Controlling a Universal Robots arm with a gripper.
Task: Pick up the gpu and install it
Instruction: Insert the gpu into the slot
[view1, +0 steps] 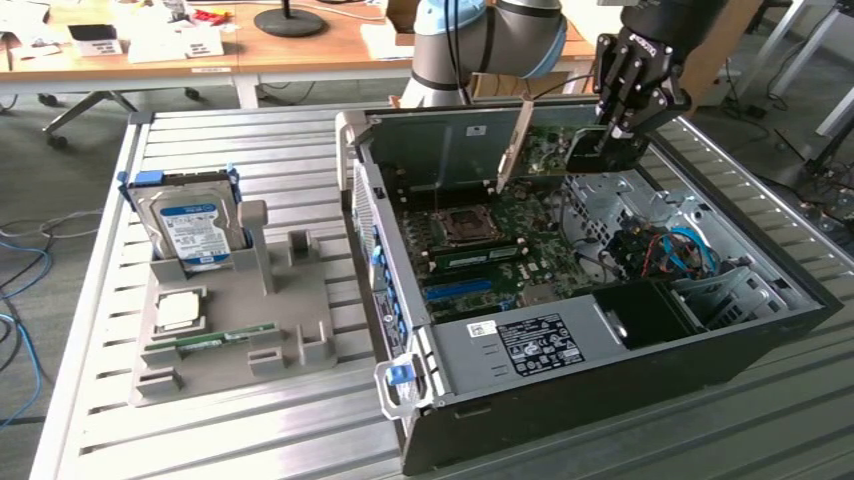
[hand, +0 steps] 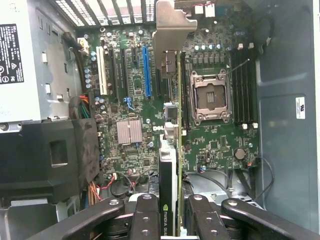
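— Entry one: legible writing?

— We read "NVIDIA QUA" on the gpu (hand: 170, 150), close by the jaws; the letters after that are cut off. The hard drive (view1: 187, 228) bears a blue-and-white label, the power supply (view1: 534, 345) a black one, and the case wall a white sticker (hand: 300, 107). All three are too small for us to read.

— Entry two: hidden or unclear?

— The card's lower edge. We cannot tell whether it meets a slot on the motherboard (hand: 140, 155).

— Entry three: gpu and jaws?

— Jaws pinching the gpu, one on each side of the card. It stands on edge inside the open computer case (view1: 601, 400), with its silver bracket (hand: 172, 30) at the end away from the jaws. We place it between the blue slot (hand: 146, 72) and the CPU socket (hand: 210, 97).
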